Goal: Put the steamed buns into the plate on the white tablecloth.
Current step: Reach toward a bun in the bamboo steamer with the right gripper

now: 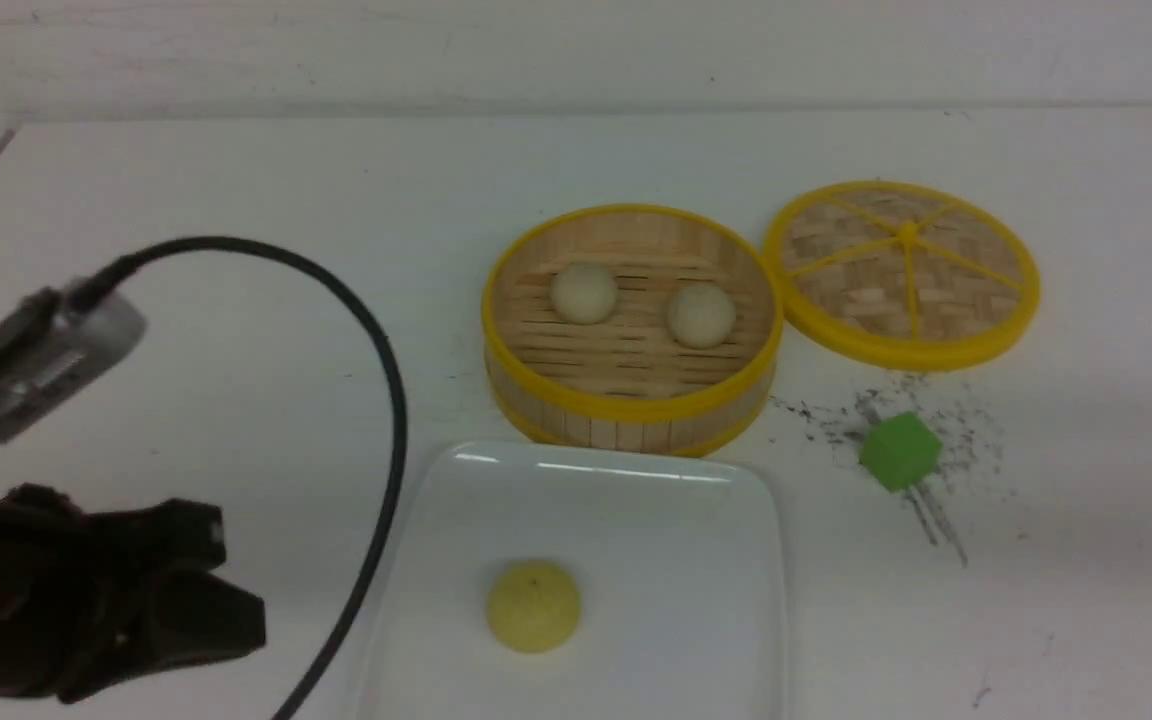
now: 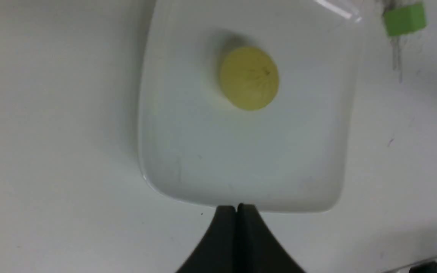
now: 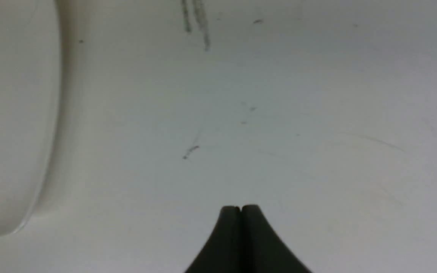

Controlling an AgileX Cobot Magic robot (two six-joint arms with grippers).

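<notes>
Two pale steamed buns (image 1: 584, 292) (image 1: 701, 314) lie side by side inside the open bamboo steamer (image 1: 626, 405). In front of it the white plate (image 1: 656, 530) rests on the white tablecloth (image 1: 236, 200), with one yellower bun (image 1: 533, 605) on it. My left gripper (image 2: 236, 206) is shut and empty, hovering just off the plate's (image 2: 203, 151) edge; in the front view it is the dark mass (image 1: 236, 620) left of the plate. My right gripper (image 3: 240, 207) is shut on nothing over bare cloth beside the plate's rim (image 3: 13, 113). The right arm does not show in the front view.
The steamer's woven lid (image 1: 902, 272) lies flat to the right of the steamer. A green cube (image 1: 899, 451) (image 2: 405, 19) sits among black scuff marks right of the plate. A black cable (image 1: 386, 400) loops from the left wrist over the cloth.
</notes>
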